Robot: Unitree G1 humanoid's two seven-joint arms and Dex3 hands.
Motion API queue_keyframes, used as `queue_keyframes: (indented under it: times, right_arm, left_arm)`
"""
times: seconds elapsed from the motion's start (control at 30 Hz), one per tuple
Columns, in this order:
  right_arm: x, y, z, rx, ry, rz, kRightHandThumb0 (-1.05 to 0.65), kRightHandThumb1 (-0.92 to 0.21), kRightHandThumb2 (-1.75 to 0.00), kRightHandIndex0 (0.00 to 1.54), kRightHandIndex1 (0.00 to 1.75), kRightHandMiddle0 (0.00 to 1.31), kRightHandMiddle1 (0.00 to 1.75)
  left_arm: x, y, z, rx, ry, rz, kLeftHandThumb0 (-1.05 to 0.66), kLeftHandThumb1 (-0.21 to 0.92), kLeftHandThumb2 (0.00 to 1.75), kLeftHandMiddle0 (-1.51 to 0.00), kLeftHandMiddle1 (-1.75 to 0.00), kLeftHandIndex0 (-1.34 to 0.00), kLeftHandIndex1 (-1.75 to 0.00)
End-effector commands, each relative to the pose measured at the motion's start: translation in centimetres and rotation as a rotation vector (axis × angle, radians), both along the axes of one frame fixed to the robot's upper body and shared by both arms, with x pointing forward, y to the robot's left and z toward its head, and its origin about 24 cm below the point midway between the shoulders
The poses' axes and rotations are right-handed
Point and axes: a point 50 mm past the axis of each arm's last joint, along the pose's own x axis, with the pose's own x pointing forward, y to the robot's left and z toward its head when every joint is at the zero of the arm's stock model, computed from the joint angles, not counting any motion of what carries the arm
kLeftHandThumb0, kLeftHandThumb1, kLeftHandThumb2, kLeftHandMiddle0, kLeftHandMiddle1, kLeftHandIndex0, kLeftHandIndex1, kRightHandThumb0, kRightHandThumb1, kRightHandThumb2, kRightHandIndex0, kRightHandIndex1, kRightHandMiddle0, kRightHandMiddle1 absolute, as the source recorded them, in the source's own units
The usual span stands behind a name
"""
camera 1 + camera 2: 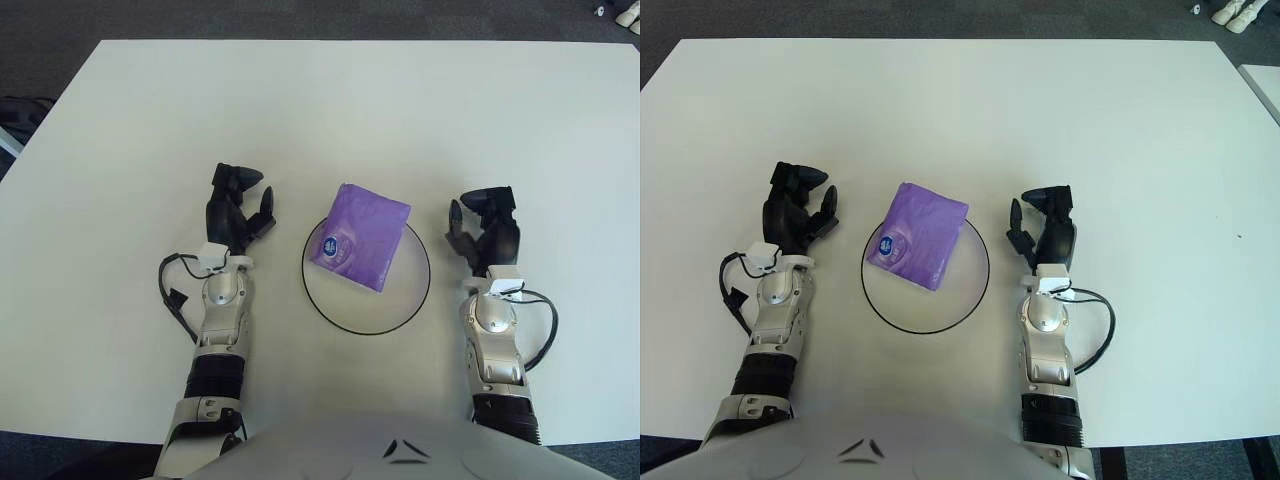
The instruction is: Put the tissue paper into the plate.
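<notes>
Item 1: white table point(330, 110), matte, filling most of both views, dark carpet beyond its edges.

Item 2: plate point(414, 290), white with a thin dark rim, round, at the near centre of the table between the 2 hands.

Item 3: tissue paper point(360, 236), a purple soft pack with a small round blue-and-white label near its lower left corner. It lies on the upper left part of the plate, tilted, its top corner reaching over the far rim onto the table.

Item 4: left hand point(236, 213), black, 3 fingers, beside the plate on its left, apart from the rim. Fingers loosely bent and spread, grasping nothing.

Item 5: right hand point(484, 229), black, 3 fingers, just beside the plate on its right, not touching the pack. Fingers part-curled around air; it appears relaxed, though the inner side of the palm is hard to see.

Item 6: 2 pale shoes point(1230, 12), partly cut off, on the floor at the far right corner.
</notes>
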Motion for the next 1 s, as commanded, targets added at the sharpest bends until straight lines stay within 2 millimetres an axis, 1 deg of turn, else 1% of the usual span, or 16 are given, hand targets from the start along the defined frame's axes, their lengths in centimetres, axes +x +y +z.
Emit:
queue_keyframes:
  times: [0.0,0.3,0.97]
  right_arm:
    - [0.1,-0.3,-0.5,-0.002,0.038,0.008,-0.36,-0.79,-0.71,0.48,1.28,0.26,1.75]
    - [0.2,-0.7,-1.2,-0.040,0.101,0.023,-0.37,-0.76,-0.76,0.49,1.27,0.28,1.75]
    - [0.2,-0.8,-2.9,-0.086,0.190,0.047,-0.37,-0.74,-0.78,0.51,1.28,0.29,1.75]
  left_arm:
    - [-1.7,0.3,-3.4,-0.008,0.163,0.012,0.00,0.71,0.72,-0.41,-1.37,-0.34,-1.75]
    - [-1.7,0.3,-3.3,-0.005,0.170,0.015,0.00,0.69,0.74,-0.43,-1.36,-0.35,-1.75]
    - [-1.8,0.3,-3.2,-0.004,0.174,0.009,0.00,0.70,0.74,-0.42,-1.37,-0.36,-1.75]
